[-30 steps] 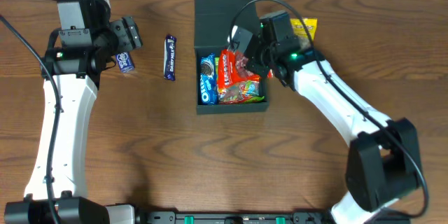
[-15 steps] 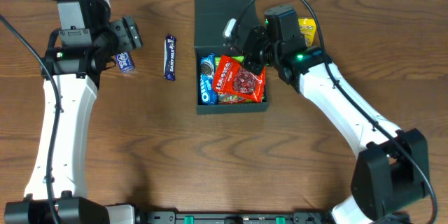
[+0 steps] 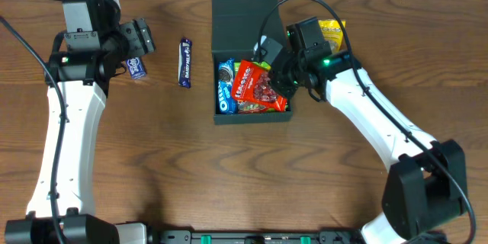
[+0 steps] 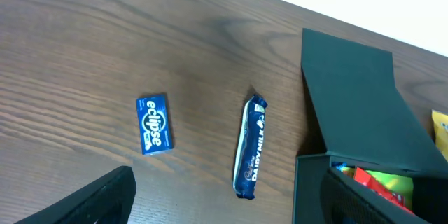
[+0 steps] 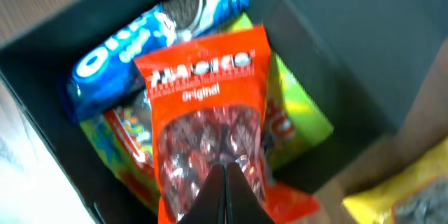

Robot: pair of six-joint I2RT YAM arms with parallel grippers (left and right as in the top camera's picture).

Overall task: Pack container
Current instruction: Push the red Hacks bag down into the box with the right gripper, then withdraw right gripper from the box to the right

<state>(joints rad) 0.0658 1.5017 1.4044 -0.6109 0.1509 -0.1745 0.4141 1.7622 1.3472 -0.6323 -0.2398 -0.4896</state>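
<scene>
The dark teal-green container [image 3: 252,117] stands at the table's middle back with its flap lid [image 3: 240,19] open away from me. It holds an Oreo packet [image 3: 226,84], a green and multicoloured sweets bag and a red snack packet [image 3: 255,88] lying on top. My right gripper [image 3: 276,65] is over the container's right side, shut and empty above the red packet [image 5: 203,112], fingertips [image 5: 225,171] pressed together at its middle. My left gripper [image 3: 141,38] is open and empty at the far left; the left wrist view [image 4: 231,196] shows its fingers wide apart above the table.
A blue Dairy Milk bar [image 3: 184,62] lies left of the container, also in the left wrist view [image 4: 250,147]. A blue Eclipse gum pack [image 3: 136,67] lies under my left gripper [image 4: 153,123]. A yellow packet [image 3: 333,34] lies right of the container.
My right gripper brought the red packet down flat on top of the other snacks, then shifted slightly down and right without it. The left arm has not moved.
</scene>
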